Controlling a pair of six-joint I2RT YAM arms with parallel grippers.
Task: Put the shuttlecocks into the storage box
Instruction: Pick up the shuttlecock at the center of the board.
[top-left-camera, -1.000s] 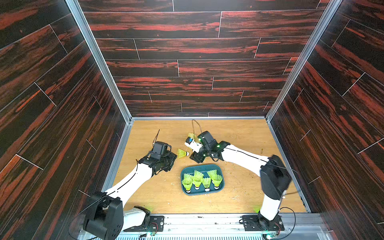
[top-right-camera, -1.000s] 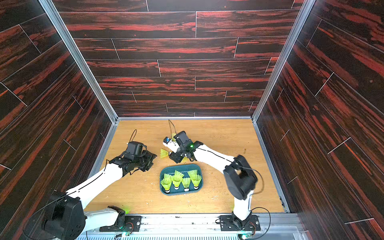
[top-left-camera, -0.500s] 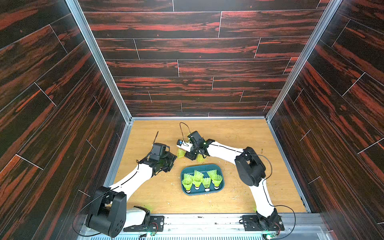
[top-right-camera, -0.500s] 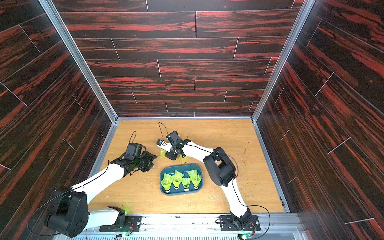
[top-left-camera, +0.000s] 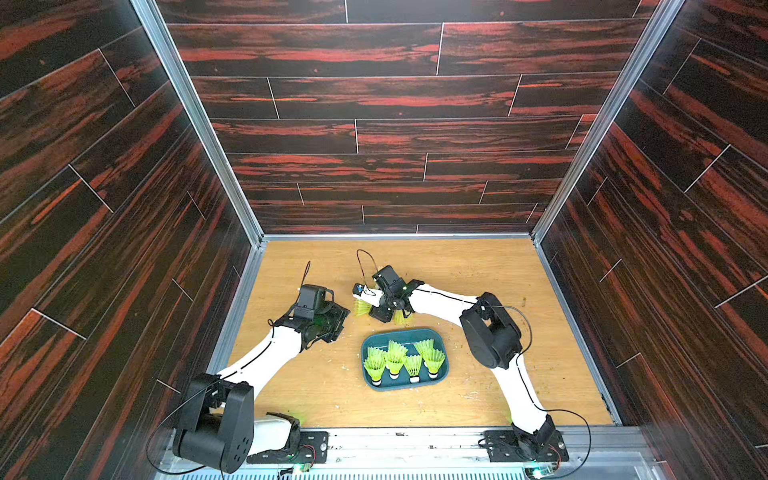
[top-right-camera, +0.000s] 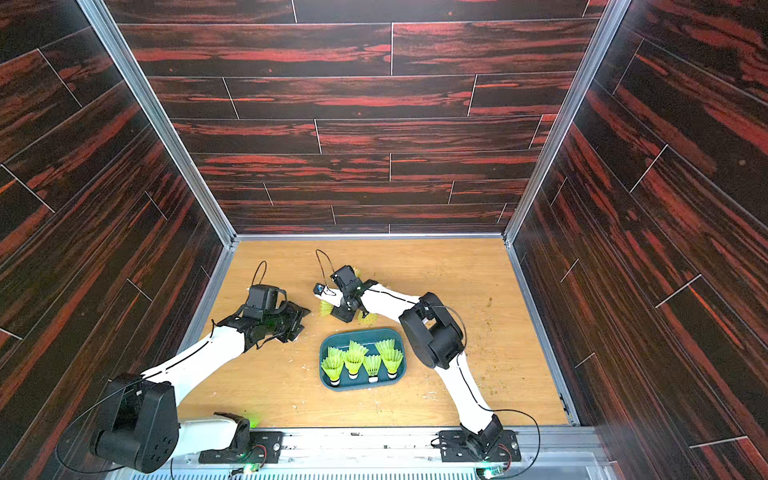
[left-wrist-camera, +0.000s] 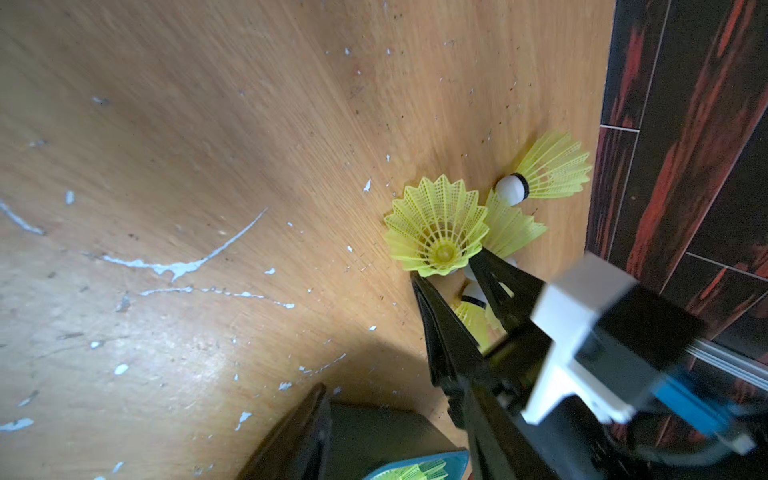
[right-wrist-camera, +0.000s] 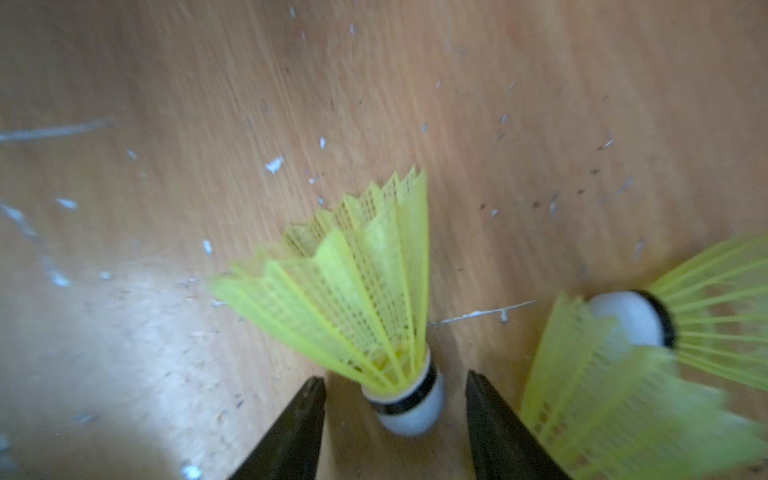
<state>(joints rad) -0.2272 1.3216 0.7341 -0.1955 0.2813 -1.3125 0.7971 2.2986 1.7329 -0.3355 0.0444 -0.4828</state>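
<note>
The dark teal storage box (top-left-camera: 439, 376) (top-right-camera: 399, 376) sits at the table's middle front, with several neon yellow-green shuttlecocks (top-left-camera: 395, 357) standing in it tip down. Behind it, loose shuttlecocks (top-left-camera: 362, 307) (top-right-camera: 368, 318) lie around my right gripper (top-left-camera: 376, 311) (top-right-camera: 341, 312). In the right wrist view that gripper (right-wrist-camera: 395, 378) is open. Its fingers straddle the white tip of one shuttlecock (right-wrist-camera: 357, 291), with a gap on each side. My left gripper (top-left-camera: 338, 318) (top-right-camera: 297, 318) waits just left of it, open and holding nothing. The left wrist view shows one of the left gripper's fingers (left-wrist-camera: 299, 432).
Two more shuttlecocks (left-wrist-camera: 548, 170) (right-wrist-camera: 615, 374) lie close beside the straddled one, one tip resting on another's skirt. The right arm's raised elbow (top-left-camera: 490, 332) stands just right of the box. Dark wood-pattern walls (top-left-camera: 395, 124) enclose the scratched wooden table (top-left-camera: 316, 390).
My right gripper has moved left and down onto the loose shuttlecocks, its jaws narrowing a little, and its elbow has swung left. The left arm has stayed put.
</note>
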